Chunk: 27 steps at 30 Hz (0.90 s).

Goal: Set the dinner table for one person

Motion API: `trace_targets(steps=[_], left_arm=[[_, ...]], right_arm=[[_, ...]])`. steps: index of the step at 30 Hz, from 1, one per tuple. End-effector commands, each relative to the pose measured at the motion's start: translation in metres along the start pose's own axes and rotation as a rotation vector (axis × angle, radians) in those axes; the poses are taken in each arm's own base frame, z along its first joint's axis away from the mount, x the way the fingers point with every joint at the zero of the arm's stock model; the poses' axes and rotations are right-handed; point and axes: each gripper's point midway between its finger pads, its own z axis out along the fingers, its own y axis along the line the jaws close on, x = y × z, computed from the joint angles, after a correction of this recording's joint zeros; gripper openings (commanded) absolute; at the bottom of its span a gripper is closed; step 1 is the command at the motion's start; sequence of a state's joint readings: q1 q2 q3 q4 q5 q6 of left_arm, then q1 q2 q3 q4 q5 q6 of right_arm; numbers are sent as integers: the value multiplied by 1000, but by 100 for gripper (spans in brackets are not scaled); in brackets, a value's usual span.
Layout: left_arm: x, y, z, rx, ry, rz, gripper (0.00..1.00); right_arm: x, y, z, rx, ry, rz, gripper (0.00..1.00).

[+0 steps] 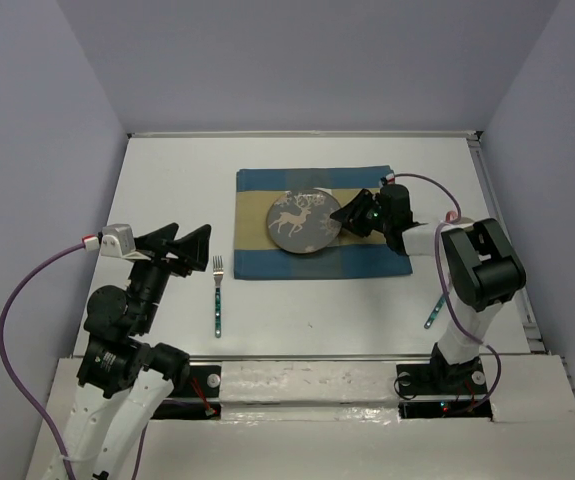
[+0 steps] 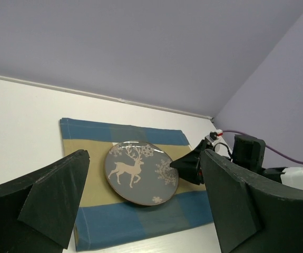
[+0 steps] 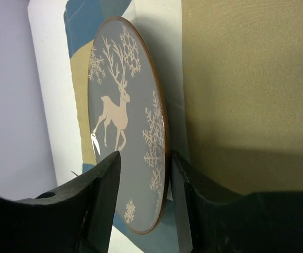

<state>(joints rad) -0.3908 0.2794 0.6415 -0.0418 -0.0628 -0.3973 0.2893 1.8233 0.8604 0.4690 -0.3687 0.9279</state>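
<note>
The dinner table (image 1: 167,180) spanned the view, bearing the placemat (image 1: 257,255). On it the plate (image 1: 297,220) sat tilted, its rim between the right gripper's open fingers. The left gripper (image 1: 191,236) hung spread and empty near the fork (image 1: 218,295). The right arm partly hid a second utensil (image 1: 433,312).

Items in the overhead view, as I count them: one table (image 1: 167,190); one placemat (image 1: 257,255), upper centre; one plate (image 1: 302,220); one fork (image 1: 218,290), lower left of centre; one teal-handled utensil (image 1: 434,316), lower right, kind unclear; two arms, left arm (image 1: 127,300) and right arm (image 1: 477,270).
</note>
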Motion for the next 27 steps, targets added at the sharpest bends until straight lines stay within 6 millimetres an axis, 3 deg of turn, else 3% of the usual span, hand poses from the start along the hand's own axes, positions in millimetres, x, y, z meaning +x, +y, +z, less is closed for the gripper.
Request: trace_targets(steps=[1, 6, 13, 15, 17, 18, 20, 21, 23, 27], left_arm=[[-9, -5, 1, 28, -38, 14, 97], [-11, -6, 0, 32, -44, 13, 97], [-14, -8, -3, 43, -56, 12, 97], [-16, -9, -5, 46, -63, 12, 97], [-15, -10, -6, 52, -62, 13, 97], [-16, -12, -7, 60, -64, 10, 97], [-18, -14, -9, 70, -68, 11, 97], [-19, -18, -11, 86, -70, 9, 97], [-20, -23, -14, 112, -71, 10, 97], [-18, -35, -19, 169, -56, 0, 97]], right_arm=[[-23, 33, -11, -43, -69, -86, 57], [-27, 17, -21, 70, -94, -141, 67], [-38, 9, -51, 189, -145, -240, 65], [-55, 18, -72, 231, -214, -294, 61], [-64, 10, -95, 342, -249, -341, 56], [-81, 16, -117, 386, -337, -363, 55], [-94, 5, -146, 505, -396, -397, 55], [-109, -4, -176, 616, -484, -401, 55], [-129, -15, -209, 743, -575, -404, 54], [-136, -32, -242, 868, -602, -380, 55]])
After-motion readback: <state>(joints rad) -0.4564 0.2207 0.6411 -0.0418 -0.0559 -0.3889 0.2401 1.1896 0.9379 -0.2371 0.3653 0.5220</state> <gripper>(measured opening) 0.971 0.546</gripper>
